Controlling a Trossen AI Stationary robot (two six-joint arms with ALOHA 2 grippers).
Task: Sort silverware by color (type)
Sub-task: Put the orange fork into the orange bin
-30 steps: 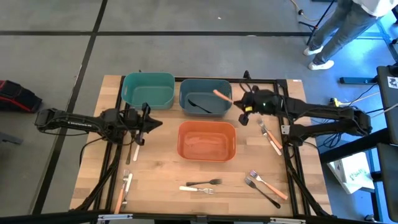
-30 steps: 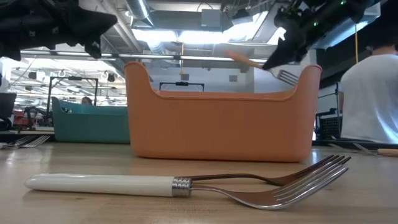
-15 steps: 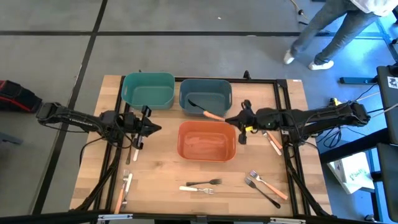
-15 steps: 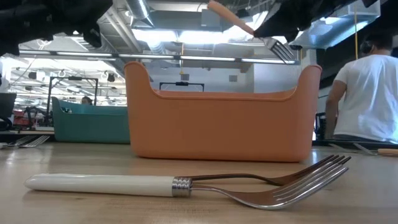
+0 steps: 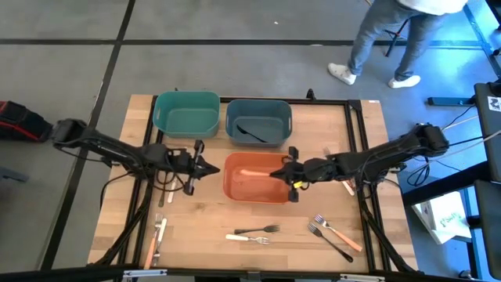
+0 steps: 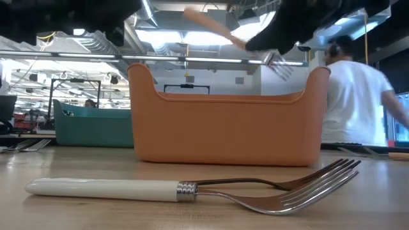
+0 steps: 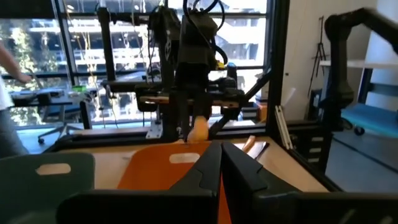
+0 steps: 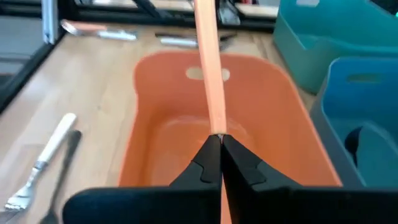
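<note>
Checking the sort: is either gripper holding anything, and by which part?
The right gripper pinches an orange-handled fork near the neck end of its handle; the left gripper is shut on nothing.

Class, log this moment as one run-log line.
right gripper: shut on orange-handled fork, over orange bin | left gripper: shut, empty, beside bin

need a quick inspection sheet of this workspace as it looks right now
surface: wooden table, black frame rails along its sides.
job's things: orange-handled fork held over the orange bin; a black utensil in the blue-grey bin; teal bin looks empty; white-handled fork and dark fork near the front edge; more forks front right and front left.
clutter: nothing seen.
grippers: right claw shut on the orange-handled fork; left claw shut, empty, beside the orange bin.
cables: yellow and black cables off the table's right.
surroundings: person walking beyond the table; red-black bag on the floor.
</note>
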